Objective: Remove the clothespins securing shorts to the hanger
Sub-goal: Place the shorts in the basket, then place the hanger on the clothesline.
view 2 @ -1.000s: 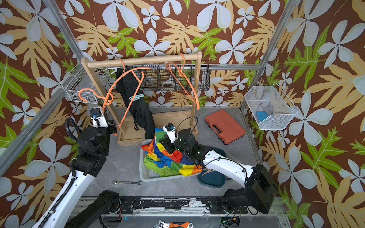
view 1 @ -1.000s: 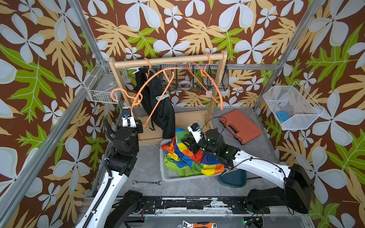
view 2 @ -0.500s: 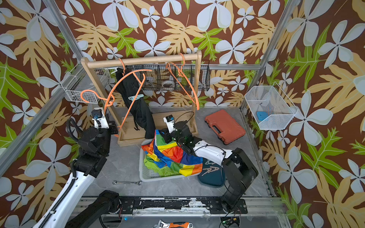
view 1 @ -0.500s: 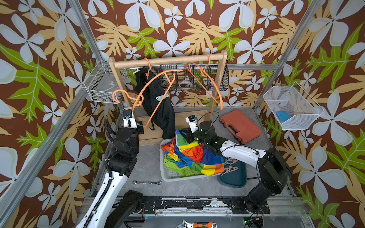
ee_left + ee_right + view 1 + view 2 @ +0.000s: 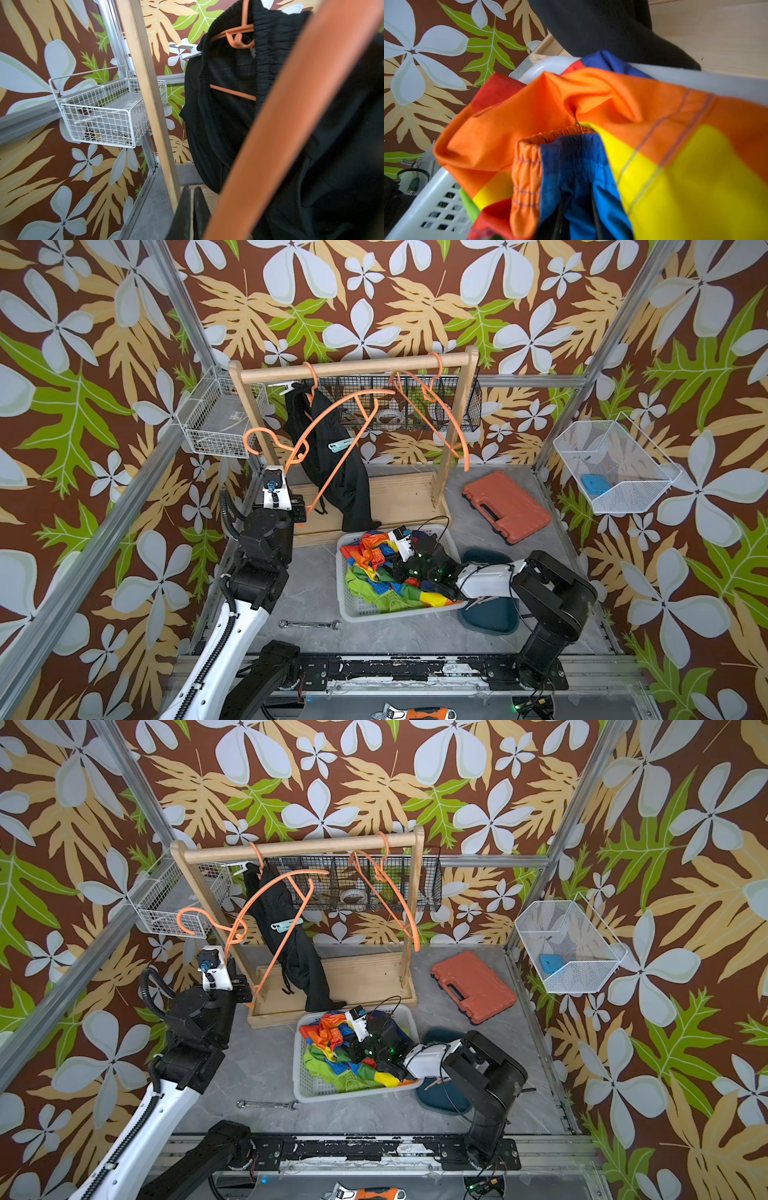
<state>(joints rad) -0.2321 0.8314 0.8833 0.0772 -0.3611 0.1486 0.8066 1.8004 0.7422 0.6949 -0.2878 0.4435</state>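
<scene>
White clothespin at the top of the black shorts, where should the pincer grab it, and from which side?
Grip the two free prongs of the white clothespin and squeeze them together. They stick out from the waistband of the black shorts into open air toward the wooden post, so coming in from that post side looks best. Its nose is buried in fabric near the orange hanger.

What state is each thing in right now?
black shorts, hanging on the wooden rack, pinned.
white clothespin, clipped on the black shorts' waistband.
mint clothespin, on the black shorts, apparently clipped.
loose orange hanger, off the rack, tilted.
left gripper, shut on that hanger's lower end.
colour-blocked shorts, crumpled in the white basket.
right gripper, down among those shorts, jaws hidden by fabric.
orange tool case, closed.
</scene>
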